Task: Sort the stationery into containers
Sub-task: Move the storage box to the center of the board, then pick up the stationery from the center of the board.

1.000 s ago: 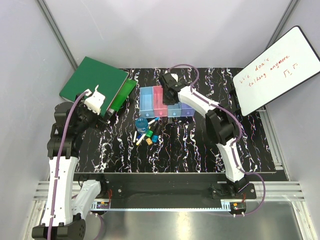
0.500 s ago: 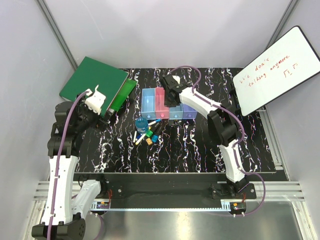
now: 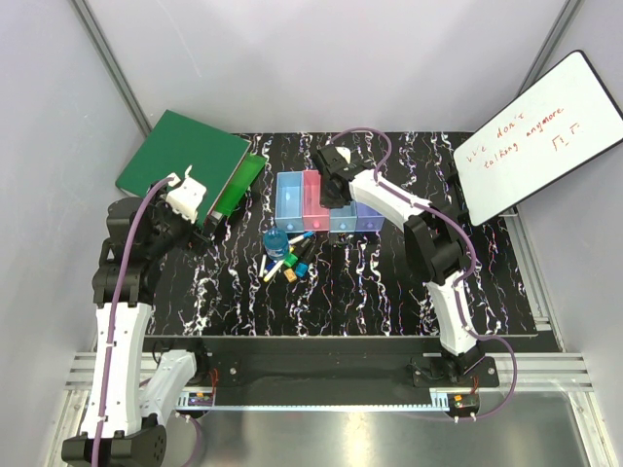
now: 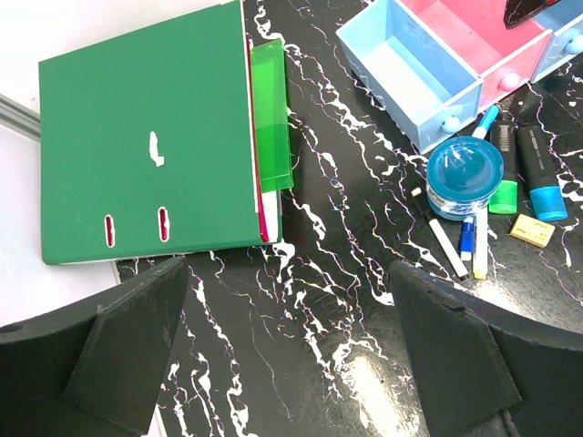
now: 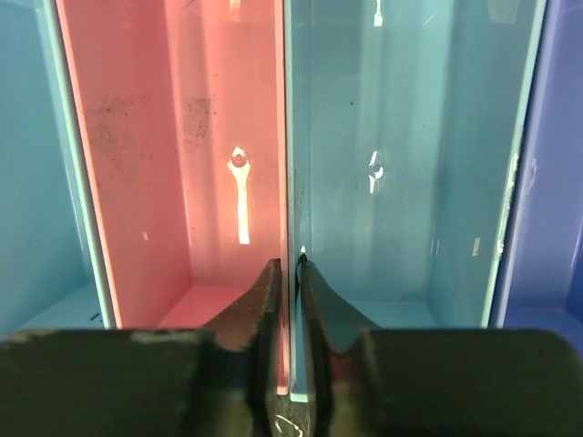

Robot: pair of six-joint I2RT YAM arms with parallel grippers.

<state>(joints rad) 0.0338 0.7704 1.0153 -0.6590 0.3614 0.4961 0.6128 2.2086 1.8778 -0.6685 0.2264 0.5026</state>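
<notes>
While bins (image 3: 292,199) sit on black marbled tabletop (image 3: 370,292), pale walls (image 3: 321,58) surround.

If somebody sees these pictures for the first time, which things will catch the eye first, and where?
The big green binder at the far left of the table stands out first, with the whiteboard bearing red writing at the right. In the middle, the right gripper pinches the wall between the pink and a light blue compartment of the row of bins, and a heap of pens lies just in front of it.
</notes>
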